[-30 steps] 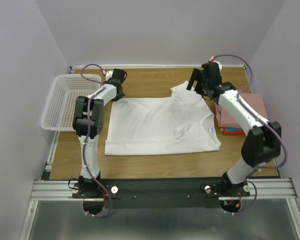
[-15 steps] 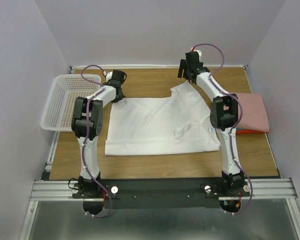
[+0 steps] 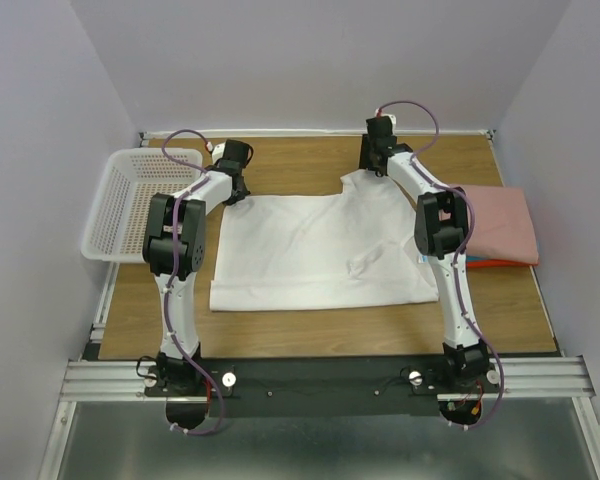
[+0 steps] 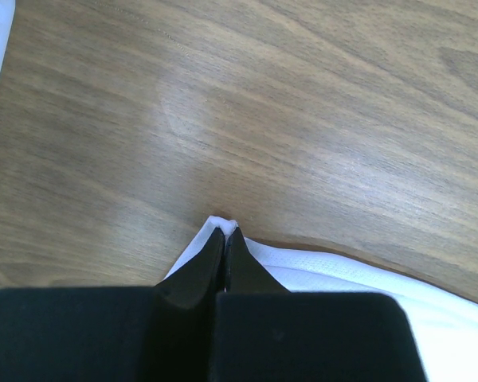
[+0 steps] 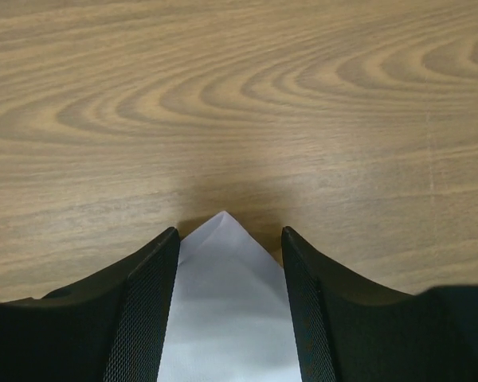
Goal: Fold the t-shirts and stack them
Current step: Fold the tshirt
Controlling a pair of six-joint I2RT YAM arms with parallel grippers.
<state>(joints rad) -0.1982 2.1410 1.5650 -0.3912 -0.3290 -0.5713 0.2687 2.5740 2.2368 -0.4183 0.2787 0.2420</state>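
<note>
A plain white t-shirt [image 3: 320, 250] lies spread flat on the wooden table. My left gripper [image 3: 235, 193] is shut on its far left corner; in the left wrist view the black fingertips [image 4: 225, 231] pinch a small peak of white cloth [image 4: 319, 267]. My right gripper [image 3: 366, 172] is at the shirt's far right corner. There its jaws [image 5: 229, 235] stand open on either side of a pointed white tip [image 5: 223, 278], with a gap on each side. A folded dusty pink t-shirt [image 3: 500, 225] rests at the right edge on a thin red-orange one [image 3: 485, 263].
A white perforated basket [image 3: 130, 200] stands at the left edge of the table. Bare wood runs along the far edge behind both grippers and along the near edge in front of the shirt. Grey walls close in the left, far and right sides.
My right arm has swung from above the pink stack to the shirt's far right corner, uncovering the stack. Its jaws have narrowed around the tip. The left gripper has held still.
</note>
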